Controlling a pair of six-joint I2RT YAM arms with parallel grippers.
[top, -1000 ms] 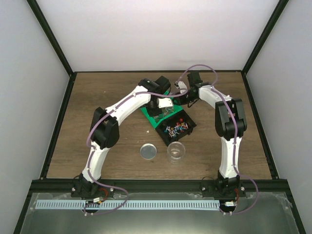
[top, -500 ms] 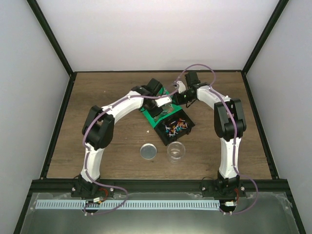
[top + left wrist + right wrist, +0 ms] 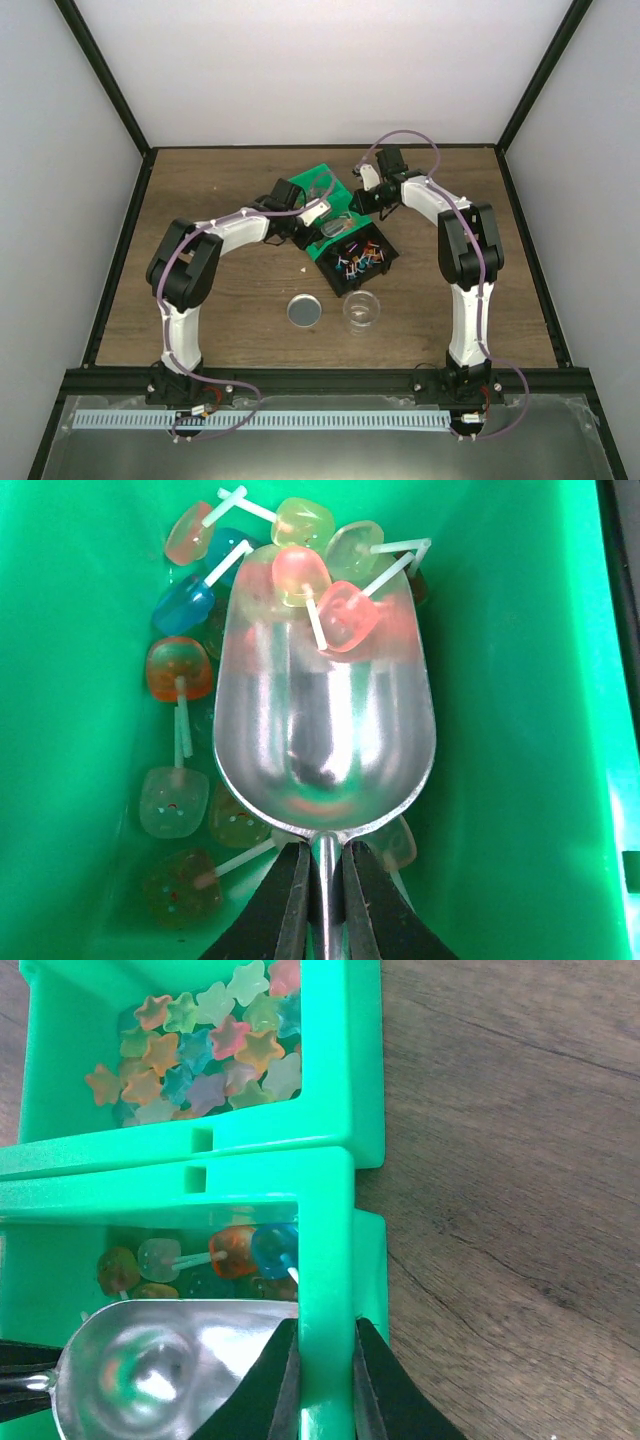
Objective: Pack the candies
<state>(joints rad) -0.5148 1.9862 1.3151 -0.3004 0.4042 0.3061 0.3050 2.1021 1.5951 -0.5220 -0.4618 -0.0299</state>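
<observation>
Clamping scoop (image 3: 325, 740) handle, left claw (image 3: 324, 868), candies (image 3: 318, 590) at scoop tip, sticks splayed, right claw (image 3: 323, 1345) pinching bin wall (image 3: 325, 1230).

The candies (image 3: 178, 668) are red, orange, blue and yellow, the bin (image 3: 520, 730) green, the scoop (image 3: 325, 730) silver.

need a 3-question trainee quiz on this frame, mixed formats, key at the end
1. True or false: the left end effector holds the metal scoop by its handle.
2. Pick one: the right end effector is A) open, holding nothing; B) shut on the green bin's wall; C) shut on the scoop.
3. Fill in: in the right wrist view, the candies in the neighbouring green bin are ___-shaped.

Key: 1 true; 2 B; 3 star.
</observation>
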